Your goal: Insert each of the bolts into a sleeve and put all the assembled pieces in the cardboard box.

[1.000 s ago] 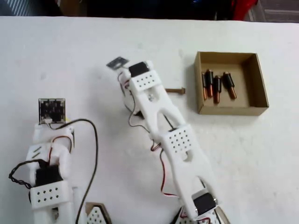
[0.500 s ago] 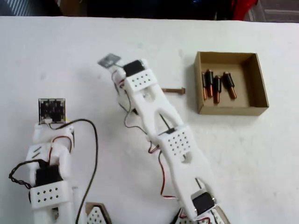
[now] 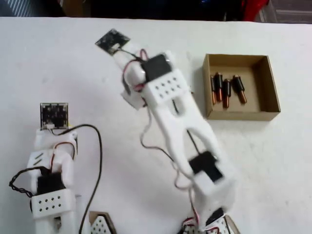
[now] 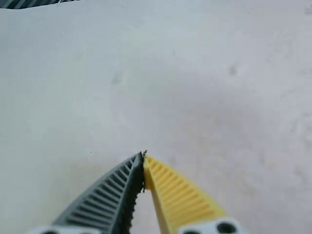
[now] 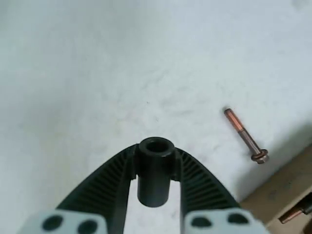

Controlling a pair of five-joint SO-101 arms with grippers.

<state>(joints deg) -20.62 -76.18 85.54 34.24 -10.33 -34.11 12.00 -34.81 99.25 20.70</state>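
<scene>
The right arm has lifted toward the table's (image 3: pixel 58 58) far edge; its pincer (image 5: pixel 155 158) clamps a sleeve (image 5: pixel 155 183), bore outward; a loose bolt (image 5: pixel 245 136) lies just beside the cardboard box (image 3: pixel 242 116); the left pincer (image 4: pixel 143 168) sits closed, empty; a misaligned bore could push the bolt away.

Left arm (image 3: pixel 51 165): white printed shells with black servo blocks set in; one panel carries a grid of small round holes. A thick black cable (image 3: pixel 100 146) loops alongside, and a twisted black lead (image 3: pixel 17 184) runs on the other side. Square dark circuit board (image 3: pixel 53 114) at the wrist.

Left fingers (image 4: pixel 170 195): ribbed, one yellow, one dark grey.

Right arm (image 3: pixel 180 122): same white shells and hole grids, with thin red, black and white wires (image 3: pixel 130 68) and a dark wrist board (image 3: pixel 113 40).

Right fingers (image 5: pixel 204 187): both black and ribbed, on pale mounts with screw holes.
</scene>
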